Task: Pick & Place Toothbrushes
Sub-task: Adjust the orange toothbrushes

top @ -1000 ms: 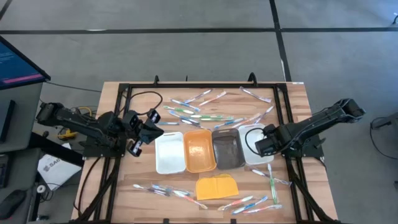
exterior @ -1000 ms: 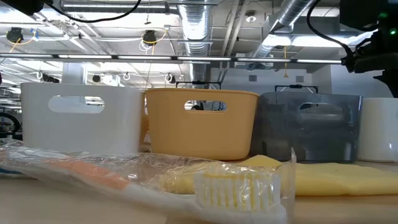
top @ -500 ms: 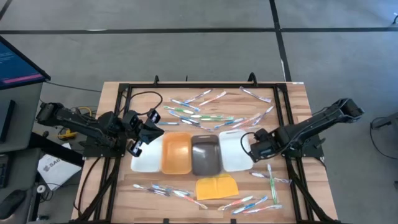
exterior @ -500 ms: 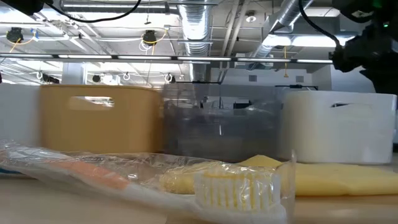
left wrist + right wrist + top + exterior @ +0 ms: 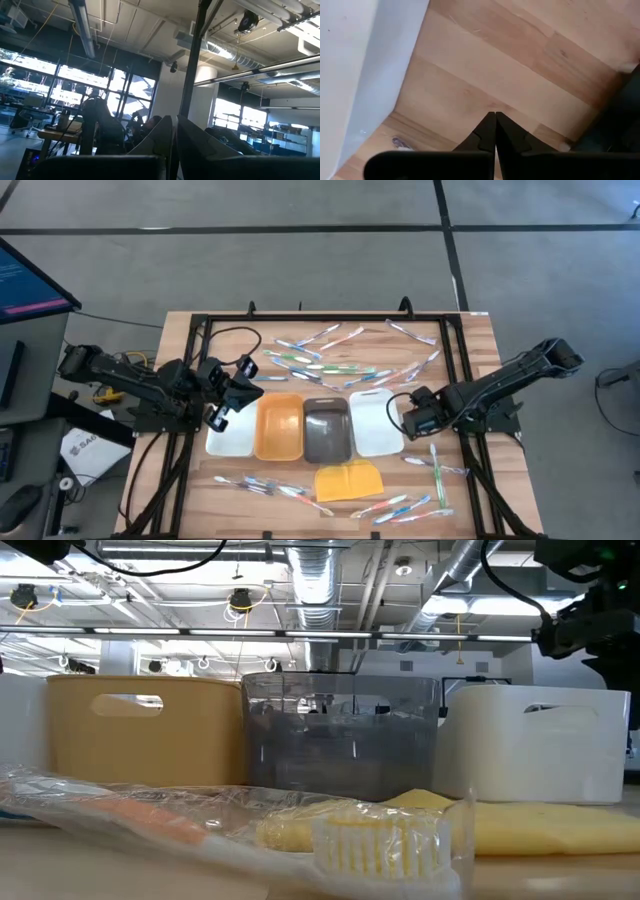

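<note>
Wrapped toothbrushes lie loose on the wooden table: a cluster at the far side (image 5: 330, 360), some near left (image 5: 262, 485), some near right (image 5: 410, 505). One lies close up in the low view (image 5: 385, 840). Four trays stand in a row: white (image 5: 228, 435), orange (image 5: 280, 427), grey (image 5: 327, 428), white (image 5: 377, 422). My right gripper (image 5: 407, 420) is shut, low beside the right white tray's right end; its tips (image 5: 495, 114) point at bare wood next to the tray wall (image 5: 365, 75). My left gripper (image 5: 250, 392) is shut (image 5: 174, 117), raised over the left tray's far corner. My right gripper stands with shut fingers pointing almost straight down beside the right end wall (image 5: 385, 90) of the right white tray. Its fingertips are off the wall in the wrist view; whether its side touches the tray I cannot tell.
A yellow pad (image 5: 349, 480) lies just near of the trays. A black frame (image 5: 200, 330) borders the table. Two toothbrushes (image 5: 437, 465) lie near of the right gripper. Bare wood shows right of the trays.
My right gripper has moved toward the table's left, staying shut. The whole row of four trays has slid left by about a tray's width, most of it in the first half second. The left white tray's far corner now lies under my left gripper.
</note>
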You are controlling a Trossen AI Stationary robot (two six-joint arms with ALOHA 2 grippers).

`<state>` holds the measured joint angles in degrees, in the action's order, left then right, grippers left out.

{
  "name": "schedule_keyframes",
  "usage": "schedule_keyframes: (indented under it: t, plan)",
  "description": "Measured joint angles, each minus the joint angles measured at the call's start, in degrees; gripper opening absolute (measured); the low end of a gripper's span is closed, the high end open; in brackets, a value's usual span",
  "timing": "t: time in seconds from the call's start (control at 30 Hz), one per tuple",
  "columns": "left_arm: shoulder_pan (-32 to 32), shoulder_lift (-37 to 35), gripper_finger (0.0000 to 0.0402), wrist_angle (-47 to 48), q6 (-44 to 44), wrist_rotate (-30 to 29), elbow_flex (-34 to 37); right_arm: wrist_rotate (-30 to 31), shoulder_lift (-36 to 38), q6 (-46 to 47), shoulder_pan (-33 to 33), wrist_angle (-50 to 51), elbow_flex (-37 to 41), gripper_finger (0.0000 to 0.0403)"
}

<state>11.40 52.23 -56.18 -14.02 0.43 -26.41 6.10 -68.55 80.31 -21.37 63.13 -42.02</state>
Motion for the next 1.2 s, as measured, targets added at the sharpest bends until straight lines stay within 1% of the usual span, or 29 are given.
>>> schedule_keyframes:
  t: [0.1,0.23,0.4,0.53,0.6,0.67,0.73,0.8,0.9,0.97,1.03,1.13,1.2]
  plan:
    - [0.0,-0.1,0.0019,1.6,0.8,0.1,0.0,0.2,0.0,-0.6,0.0,0.0,0.0,0.0]
    - [-1.4,-2.7,0.0019,9.1,0.9,-1.0,0.0,1.2,0.0,-1.0,0.0,0.0,0.0,0.0]
    - [-3.3,-6.3,0.0019,24.1,0.0,-2.6,-3.3,1.4,0.0,-1.3,0.0,0.0,0.0,0.0]
    - [-3.3,-6.1,0.0019,37.0,0.0,-3.0,-7.2,1.5,0.0,-1.9,0.0,0.0,0.0,0.0]
    - [-3.3,-5.2,0.0019,40.7,0.4,-2.5,-8.6,1.6,0.0,-2.5,0.0,0.0,0.0,0.0]
    - [-3.3,-4.2,0.0019,41.1,1.7,-0.3,-8.6,2.4,0.0,-2.9,0.0,0.0,0.0,0.0]
    - [-3.3,-2.6,0.0019,39.8,1.2,0.3,-8.6,3.2,0.0,-3.7,0.1,0.1,0.0,0.0]
    - [-3.1,-1.0,0.0019,36.0,-2.0,0.5,-8.6,3.7,0.0,-4.7,0.5,0.3,0.0,0.0]
    - [-3.1,1.5,0.0019,28.0,-9.2,0.7,-8.6,4.4,0.0,-7.7,1.8,0.4,0.0,0.0]
    - [-3.1,2.7,0.0019,24.4,-13.2,3.4,-8.6,4.5,0.0,-10.1,3.2,0.6,0.0,0.0]
    - [-3.6,3.5,0.0019,21.3,-14.8,7.1,-8.6,4.8,0.0,-13.5,5.0,0.7,0.0,0.0]
    - [-3.6,3.7,0.0019,22.1,-15.2,11.7,-8.6,6.8,1.1,-18.9,8.2,0.7,0.0,0.0]
    - [-3.4,3.7,0.0019,23.1,-16.1,12.5,-8.6,7.5,1.8,-23.1,10.9,0.9,-0.4,0.0]
